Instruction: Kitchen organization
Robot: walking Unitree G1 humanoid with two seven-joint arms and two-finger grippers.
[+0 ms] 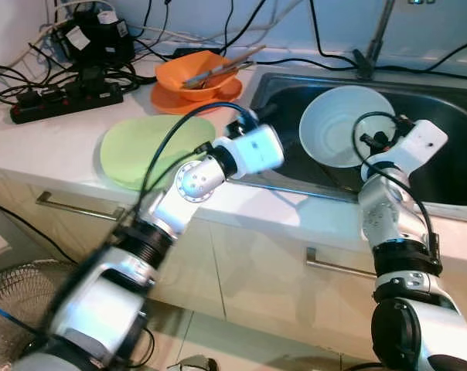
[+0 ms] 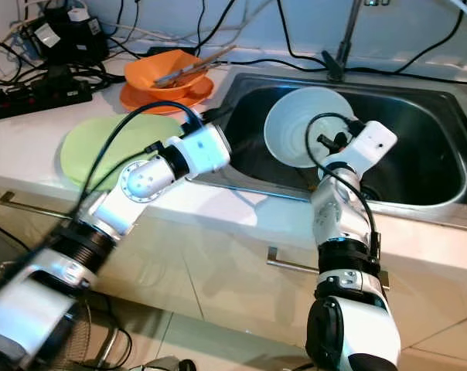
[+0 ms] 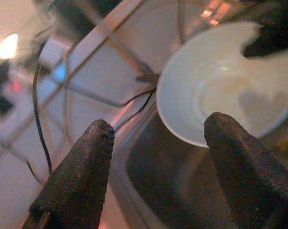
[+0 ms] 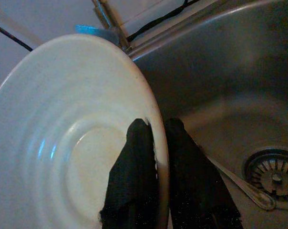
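Note:
A white bowl [image 1: 338, 124] is held tilted over the steel sink [image 1: 450, 166]. My right gripper [image 4: 156, 138] is shut on its rim, one finger inside and one outside. My left gripper [image 3: 158, 157] is open at the sink's left edge, aimed at the white bowl [image 3: 220, 90] and a short way from it. An orange bowl [image 1: 196, 73] with chopsticks stands on an orange plate at the back of the counter. A light green plate [image 1: 152, 147] lies flat on the counter beside my left forearm.
A spoon [image 4: 241, 183] lies on the sink bottom near the drain [image 4: 272, 176]. The faucet [image 1: 376, 39] rises behind the sink. A black power strip [image 1: 63, 100] and tangled cables crowd the counter's back left. Cabinet handles [image 1: 338, 267] run below the counter edge.

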